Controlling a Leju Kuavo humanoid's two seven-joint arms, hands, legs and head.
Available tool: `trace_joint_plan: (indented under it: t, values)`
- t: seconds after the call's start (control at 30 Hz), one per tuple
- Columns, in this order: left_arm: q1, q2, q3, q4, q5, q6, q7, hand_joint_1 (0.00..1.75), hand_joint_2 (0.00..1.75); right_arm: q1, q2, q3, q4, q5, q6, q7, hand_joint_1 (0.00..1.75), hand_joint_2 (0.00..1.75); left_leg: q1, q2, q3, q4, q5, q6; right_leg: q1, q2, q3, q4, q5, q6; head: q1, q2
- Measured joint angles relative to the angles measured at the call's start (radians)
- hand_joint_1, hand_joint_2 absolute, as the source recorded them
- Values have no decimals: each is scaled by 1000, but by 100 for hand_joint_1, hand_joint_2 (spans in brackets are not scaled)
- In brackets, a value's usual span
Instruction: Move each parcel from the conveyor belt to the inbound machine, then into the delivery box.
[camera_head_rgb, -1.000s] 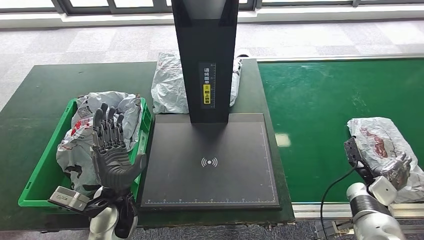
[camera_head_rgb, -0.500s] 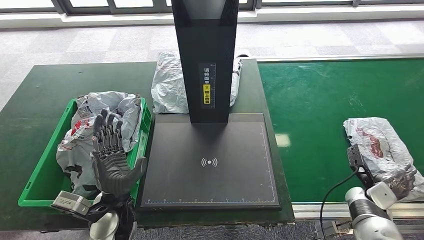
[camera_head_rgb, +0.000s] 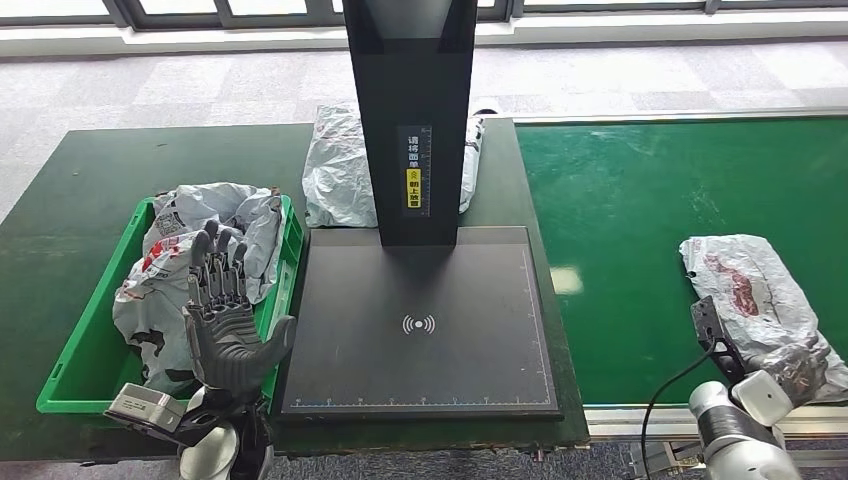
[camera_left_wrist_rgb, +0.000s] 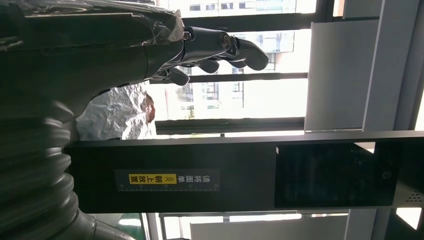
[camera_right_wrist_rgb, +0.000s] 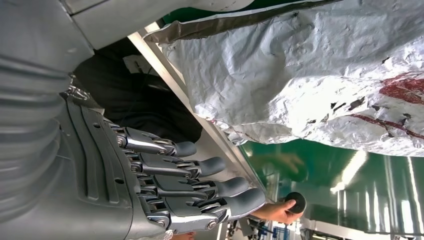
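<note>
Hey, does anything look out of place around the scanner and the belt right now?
One parcel lies behind the inbound machine's post, partly hidden, neither on the pad nor in the green box. Otherwise nothing looks spilled or damaged.

Crate (camera_head_rgb: 62, 375) left of scanner pad (camera_head_rgb: 420, 320); parcel (camera_head_rgb: 755, 295) on belt (camera_head_rgb: 640, 230), right.

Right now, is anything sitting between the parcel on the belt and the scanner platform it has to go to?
Nothing visible blocks it. The parcel lies on the green conveyor belt, with bare belt between it and the black scanner platform, whose surface is clear. The right hand is at the parcel's near corner.
</note>
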Motion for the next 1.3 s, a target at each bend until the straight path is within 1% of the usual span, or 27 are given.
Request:
trace_joint_plan:
  t: [0.13, 0.37, 0.67, 0.87, 1.2, 1.23, 1.3]
  values:
    - [0, 0, 0, 0, 0, -1, 0, 0, 175, 2, 0, 0, 0, -2, 22, -8, 0, 175, 0, 0, 0, 0, 0, 0, 0, 0, 0, 0, 0, 0, 0, 0]
    - [-1, 0, 0, 14, 0, -3, 0, 0, 175, 13, 0, 0, 4, -16, 92, -57, 0, 175, 0, 0, 0, 0, 0, 0, 0, 0, 0, 0, 0, 0, 0, 0]
    - [-2, 0, 1, 28, 0, -12, 0, 0, 175, 17, -6, 0, 4, -3, 113, -42, 0, 175, 0, 0, 0, 0, 0, 0, 0, 0, 0, 0, 0, 0, 0, 0]
    - [-2, 0, 1, 29, 0, -11, 0, 0, 175, 18, -6, 0, 12, -4, 197, -48, 0, 175, 0, 0, 0, 0, 0, 0, 0, 0, 0, 0, 0, 0, 0, 0]
    - [-2, 0, 1, 31, 0, -11, 0, 0, 175, 17, -6, -1, 19, -4, 216, -58, 0, 175, 0, 0, 0, 0, 0, 0, 0, 0, 0, 0, 0, 0, 0, 0]
    - [-2, 0, 1, 31, 0, -11, 0, 0, 175, 17, -6, -1, 19, -3, 220, -57, 33, 175, 0, 0, 0, 0, 0, 0, 0, 0, 0, 0, 0, 0, 0, 0]
    - [-2, 0, 1, 31, 0, -10, 0, 0, 175, 17, -6, -1, 19, -2, 234, -50, 120, 175, 0, 0, 0, 0, 0, 0, 0, 0, 0, 0, 0, 0, 0, 0]
